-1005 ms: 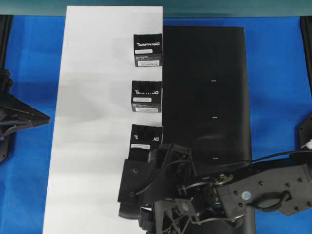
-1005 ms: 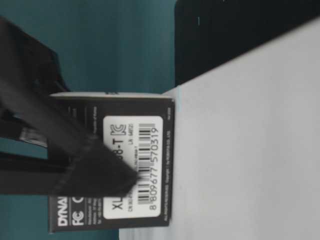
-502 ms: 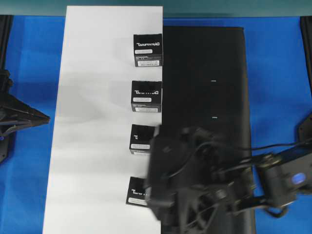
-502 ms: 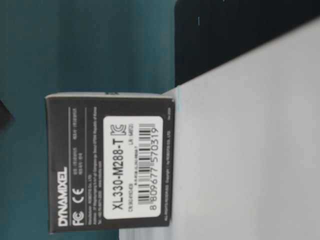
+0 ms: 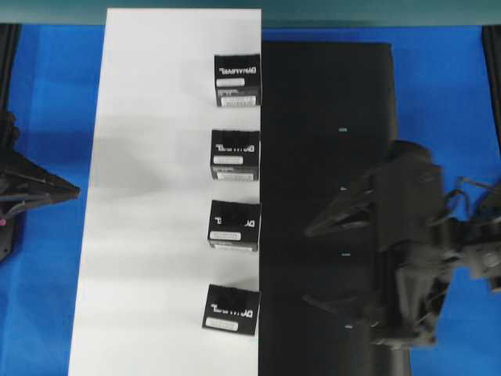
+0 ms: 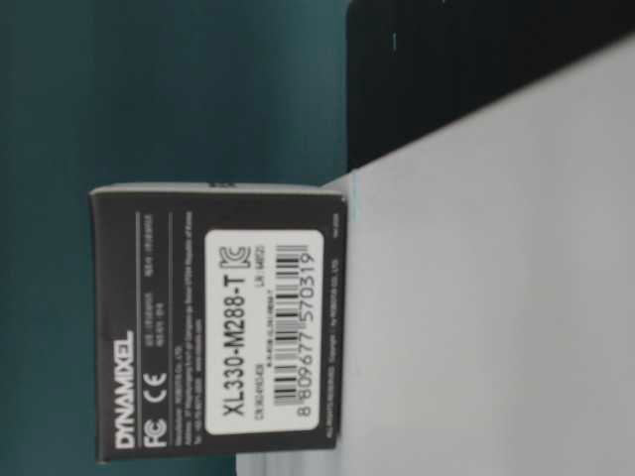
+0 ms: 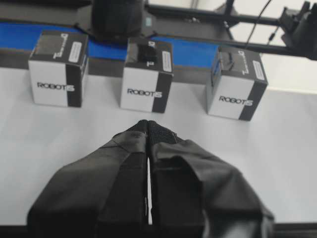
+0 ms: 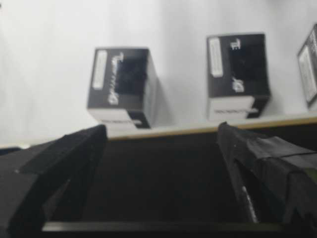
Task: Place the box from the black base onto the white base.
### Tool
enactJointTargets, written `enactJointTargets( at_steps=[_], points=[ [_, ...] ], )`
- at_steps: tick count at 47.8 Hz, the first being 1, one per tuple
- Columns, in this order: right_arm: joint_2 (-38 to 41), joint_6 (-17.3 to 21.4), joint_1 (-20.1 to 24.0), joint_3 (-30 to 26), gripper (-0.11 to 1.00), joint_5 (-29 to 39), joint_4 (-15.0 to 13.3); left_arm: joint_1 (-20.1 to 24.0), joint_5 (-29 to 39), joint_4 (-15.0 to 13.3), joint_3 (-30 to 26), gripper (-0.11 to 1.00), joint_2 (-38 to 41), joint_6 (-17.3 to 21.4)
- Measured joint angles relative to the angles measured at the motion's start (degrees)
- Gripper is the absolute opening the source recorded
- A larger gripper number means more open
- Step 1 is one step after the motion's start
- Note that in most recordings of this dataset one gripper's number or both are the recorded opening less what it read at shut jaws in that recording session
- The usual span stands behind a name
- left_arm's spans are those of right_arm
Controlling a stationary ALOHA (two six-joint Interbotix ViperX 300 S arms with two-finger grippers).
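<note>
Four small black "DYNAMIXEL" cartons in a column along the white rectangular sheet's (image 5: 156, 196) right edge.
Your nearest carton (image 5: 231, 309) rests there, beside the matte black sheet (image 5: 329, 102); right gripper (image 5: 338, 262) hovers over black (fingers spread, empty), left gripper (image 7: 148, 130) fingers pressed together.

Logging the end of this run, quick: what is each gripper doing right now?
Left gripper: shut, holding nothing, beside the white base.
Right gripper: open and empty, over the black base.
</note>
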Motion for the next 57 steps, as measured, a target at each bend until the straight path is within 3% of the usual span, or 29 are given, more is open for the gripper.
enactJointTargets(
  at_steps=[13,30,57],
  points=[
    [-10.37,0.09,-0.62,9.76,0.99,-4.04,-2.46,0.0,-0.18,0.0,0.09,-0.02,0.0,-0.09],
    [-19.86,0.0,-0.7,20.57,0.99,-6.15,-2.99,0.0,0.97,0.0,0.0,-0.02,-0.7,-0.09],
    [-33.22,0.0,-5.45,30.06,0.99,-10.72,-3.16,-0.44,1.41,0.0,0.09,-0.02,-2.11,0.26]
  ],
)
